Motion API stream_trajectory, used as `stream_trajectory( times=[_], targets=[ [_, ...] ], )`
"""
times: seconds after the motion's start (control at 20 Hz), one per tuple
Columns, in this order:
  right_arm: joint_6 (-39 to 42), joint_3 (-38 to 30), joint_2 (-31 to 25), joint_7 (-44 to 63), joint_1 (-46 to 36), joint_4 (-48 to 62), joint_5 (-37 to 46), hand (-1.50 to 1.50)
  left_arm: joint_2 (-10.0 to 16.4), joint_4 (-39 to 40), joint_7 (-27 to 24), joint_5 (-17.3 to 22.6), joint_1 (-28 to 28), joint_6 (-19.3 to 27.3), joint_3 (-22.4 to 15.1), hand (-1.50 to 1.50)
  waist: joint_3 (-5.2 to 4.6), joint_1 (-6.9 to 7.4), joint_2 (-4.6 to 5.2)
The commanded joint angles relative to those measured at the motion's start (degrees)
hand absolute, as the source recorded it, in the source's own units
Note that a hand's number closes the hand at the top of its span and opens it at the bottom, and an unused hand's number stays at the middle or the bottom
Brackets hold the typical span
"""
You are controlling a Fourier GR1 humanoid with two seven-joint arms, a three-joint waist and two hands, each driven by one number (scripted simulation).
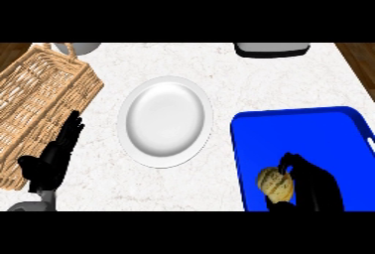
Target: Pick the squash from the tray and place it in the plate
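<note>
A pale yellow squash (274,184) lies in the lower left part of the blue tray (322,129). My right hand (316,186) is over the tray at the squash's right side, its fingers curled over the top of the squash. A white plate (165,120) sits on the counter left of the tray, with nothing on it. My left hand (53,158) rests open at the lower left, fingers pointing up, beside the basket.
A wicker basket (40,106) lies along the left edge. A grey object (82,47) shows at the top left and a light grey appliance (272,49) at the top right. Bare marble counter lies between plate and tray.
</note>
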Motion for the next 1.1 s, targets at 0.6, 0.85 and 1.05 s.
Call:
stream_trajectory(
  times=[0.6,0.85,1.05],
  targets=[
    [22.55,7.47,17.9,12.38,-0.83,-27.21,37.41,1.5,-1.39,1.63,1.18,-1.93,-4.31,-1.17,-0.06,0.0,0.15,3.04,1.19],
    [33.77,3.11,29.89,10.37,-12.53,-21.94,34.45,1.5,-1.65,-0.76,1.83,-2.43,-2.12,-0.74,-0.07,0.0,0.12,3.8,1.27],
    [33.44,-2.93,35.45,5.5,-16.06,-13.92,31.27,1.5,-2.15,-1.79,-0.1,-2.27,-0.59,-1.67,0.39,0.0,0.2,3.78,1.29]
  ],
)
